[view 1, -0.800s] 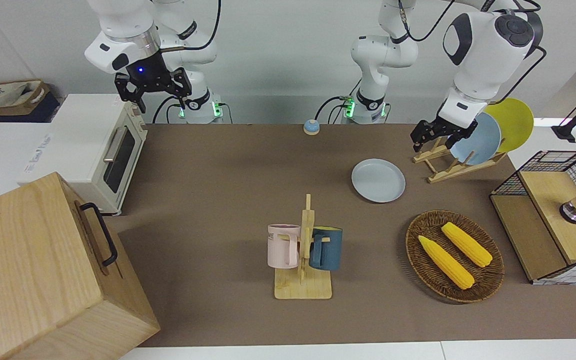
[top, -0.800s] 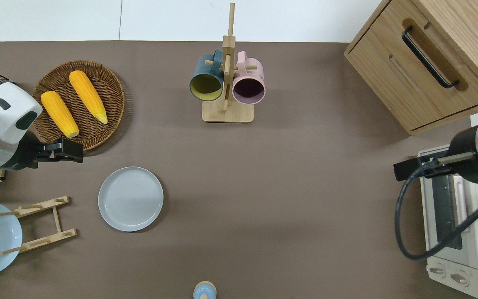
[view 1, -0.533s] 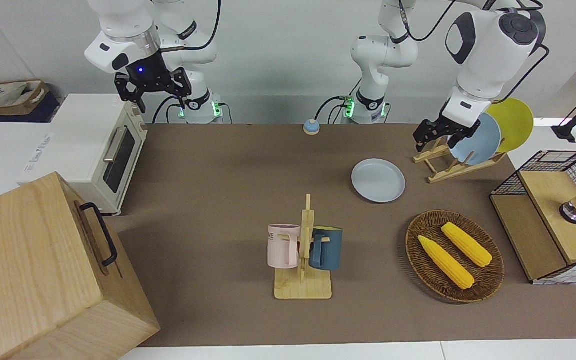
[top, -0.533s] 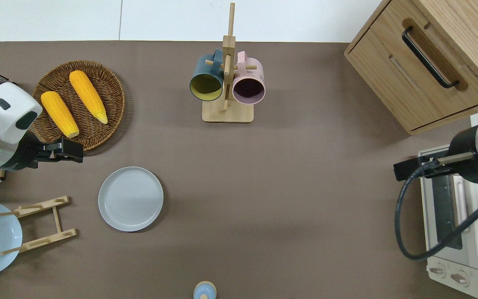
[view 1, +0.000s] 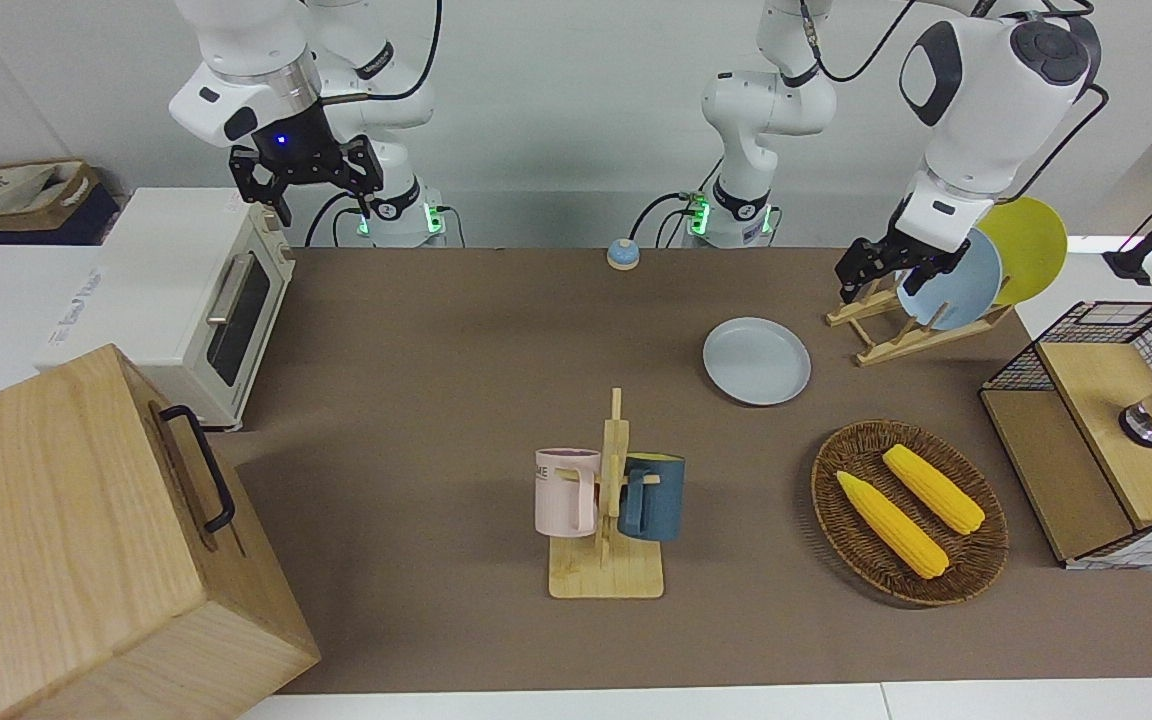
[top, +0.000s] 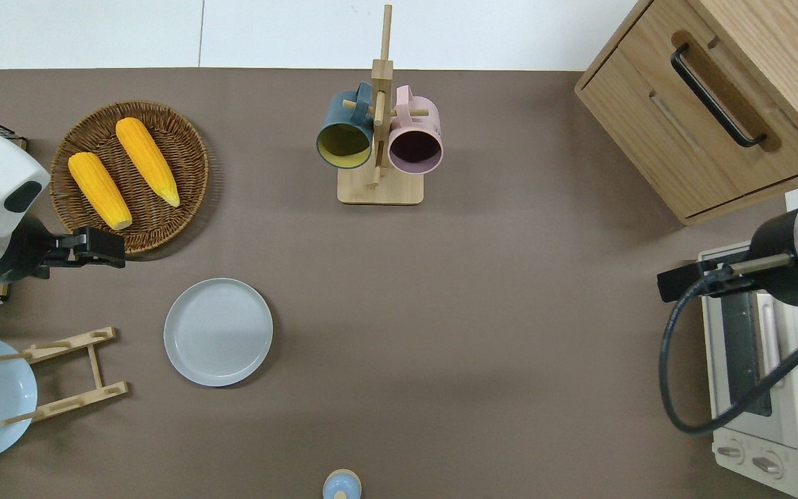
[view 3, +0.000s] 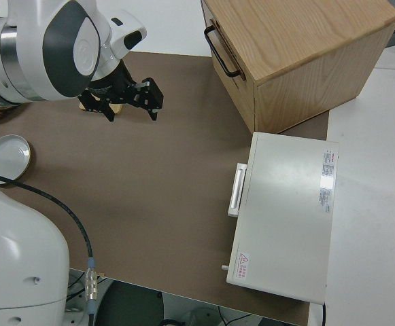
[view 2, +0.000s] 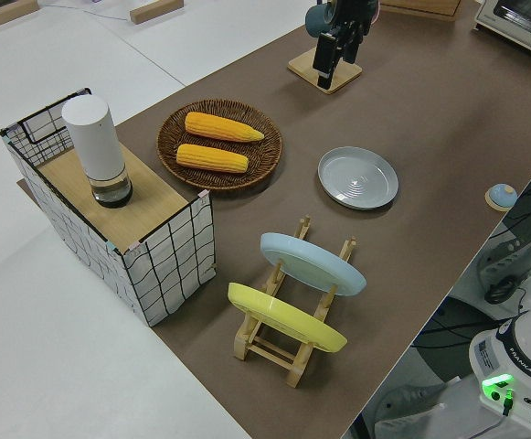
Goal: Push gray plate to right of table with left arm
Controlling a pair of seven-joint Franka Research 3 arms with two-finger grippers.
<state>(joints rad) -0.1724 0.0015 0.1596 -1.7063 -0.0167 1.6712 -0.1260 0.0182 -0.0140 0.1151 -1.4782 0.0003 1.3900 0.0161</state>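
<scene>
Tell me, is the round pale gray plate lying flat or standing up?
Lying flat. The round pale gray plate rests on the brown table, rim up, with nothing on it. It is not in the wooden plate rack beside it.

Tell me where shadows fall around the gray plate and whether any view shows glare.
Overhead view: the gray plate casts a thin soft shadow along its edge toward the right arm's end. Left side view: concentric rings show on it with a faint sheen, no harsh glare. Right side view: no bright reflection on the toaster oven top.
</scene>
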